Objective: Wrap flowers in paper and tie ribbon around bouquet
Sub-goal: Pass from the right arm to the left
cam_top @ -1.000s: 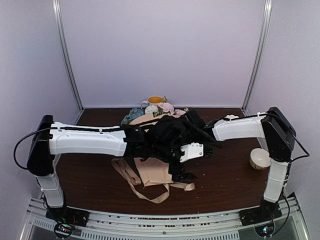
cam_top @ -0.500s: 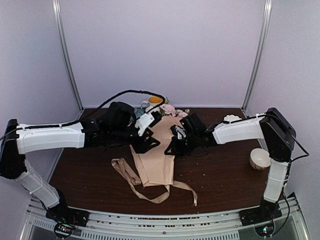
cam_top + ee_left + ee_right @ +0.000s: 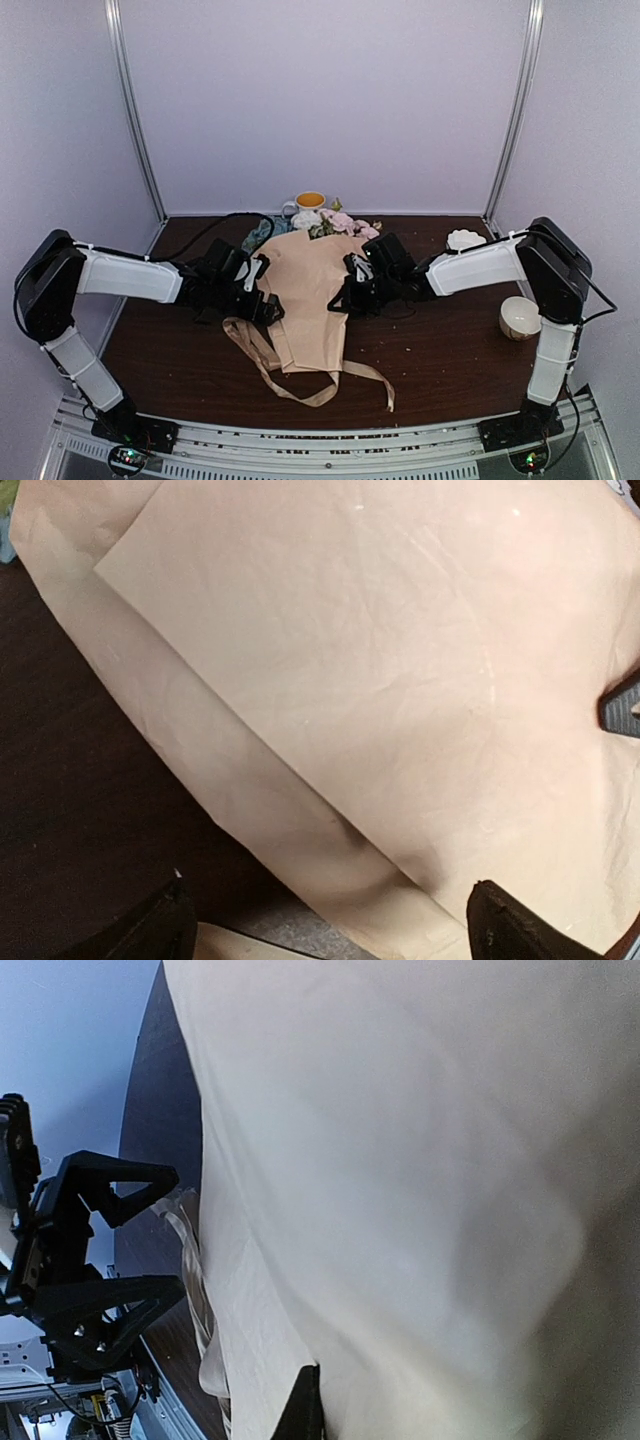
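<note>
**Left arm:** stretched low across the table (image 3: 450, 350) from 9 o'clock. The left gripper (image 3: 265, 300) is spread wide and empty, just beside the left edge of the paper (image 3: 310, 300).

**Right arm:** reaches in from 3 o'clock. The right gripper (image 3: 347, 293) is clenched on the paper's right edge.

**Bouquet** (image 3: 315, 270): lies mid-table with its long axis from 12 to 6. The flowers (image 3: 340, 222) are at the 12 o'clock end, and the narrow paper end points to 6.

**Ribbon** (image 3: 255, 345): tan, in loose loops around the narrow end.

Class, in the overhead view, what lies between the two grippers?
The peach-tan crinkled wrapping paper, folded into a cone, fills the stretch between the left gripper and the right gripper, as the top external view shows.
</note>
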Motion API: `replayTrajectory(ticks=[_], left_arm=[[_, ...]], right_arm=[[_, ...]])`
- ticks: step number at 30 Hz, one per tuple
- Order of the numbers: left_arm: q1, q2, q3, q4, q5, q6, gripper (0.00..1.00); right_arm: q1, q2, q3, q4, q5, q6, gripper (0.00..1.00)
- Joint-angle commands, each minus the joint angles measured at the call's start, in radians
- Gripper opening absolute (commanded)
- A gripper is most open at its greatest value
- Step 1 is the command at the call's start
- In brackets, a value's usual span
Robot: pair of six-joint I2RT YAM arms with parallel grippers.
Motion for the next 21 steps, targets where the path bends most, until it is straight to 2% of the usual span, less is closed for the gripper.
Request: replayTrajectory(ticks=[1,6,10,12,17,19,21], left_arm=[[0.048,0.016,-0.033,0.107,0.079,-0.072,0.98],[0.050,0.118,0.025,0.153,0.231,-0.041,0.96],[0.062,0.163,0.039,0.155,0.237,-0.045,0.92],[0.065,0.179,0.048,0.157,0.252,-0.044,0.87],[0.066,0.188,0.050,0.204,0.307,-0.054,0.62],[0.065,0.188,0.049,0.212,0.315,-0.057,0.47],[0.065,0.185,0.045,0.222,0.320,-0.060,0.27]], right_arm=[[0.008,0.000,-0.008,0.071,0.026,0.014,0.00],[0.011,0.002,-0.007,0.076,0.032,0.015,0.00],[0.013,0.005,-0.008,0.083,0.029,0.021,0.00],[0.015,0.008,-0.005,0.086,0.027,0.024,0.00],[0.018,0.016,0.003,0.087,0.026,0.026,0.00],[0.018,0.017,0.003,0.087,0.024,0.027,0.00],[0.018,0.018,0.001,0.085,0.025,0.025,0.00]])
